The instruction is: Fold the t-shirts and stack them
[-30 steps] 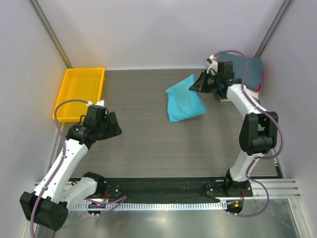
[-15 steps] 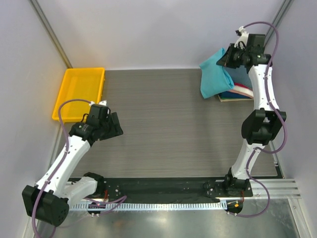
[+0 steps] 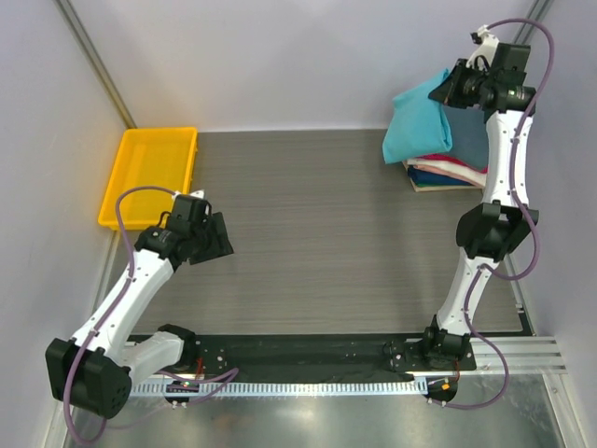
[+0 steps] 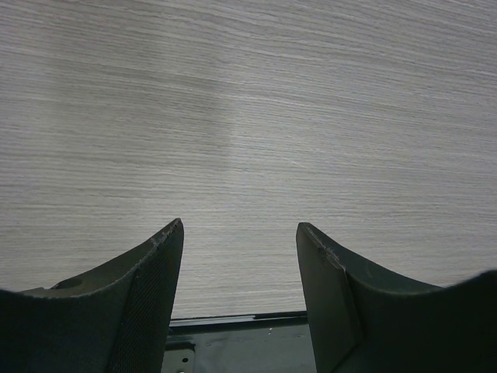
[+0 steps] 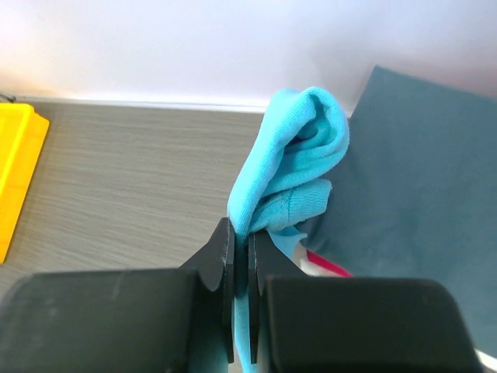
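Turquoise t-shirt [image 3: 420, 126] is off the surface [image 3: 308, 233], bunched and hanging at the far right corner; details below, left to right. Yellow tray [image 3: 154, 177] sits at the far left edge, next to the wall. Left pincer [image 3: 221, 245] is at near left, over bare surface, close to the tray's near right corner and well apart from all the cloth. In its wrist view the left pincer [image 4: 239, 225] has its jaws spread, with only wood grain [image 4: 248, 116] between them. Mid surface carries nothing I can point at. On the right, the turquoise t-shirt [image 5: 299, 155] dangles in folds from the right pincer [image 3: 448, 91]. In the wrist view the right pincer [image 5: 239, 233] is pressed together on a fold of that cloth. The shirt hangs over the left end of the stack [image 3: 448, 175] of folded shirts. Can't tell if it touches the stack. Slate-grey shirt [image 5: 419, 179] is on top, with the red shirt [image 5: 330, 266] edge showing under it.
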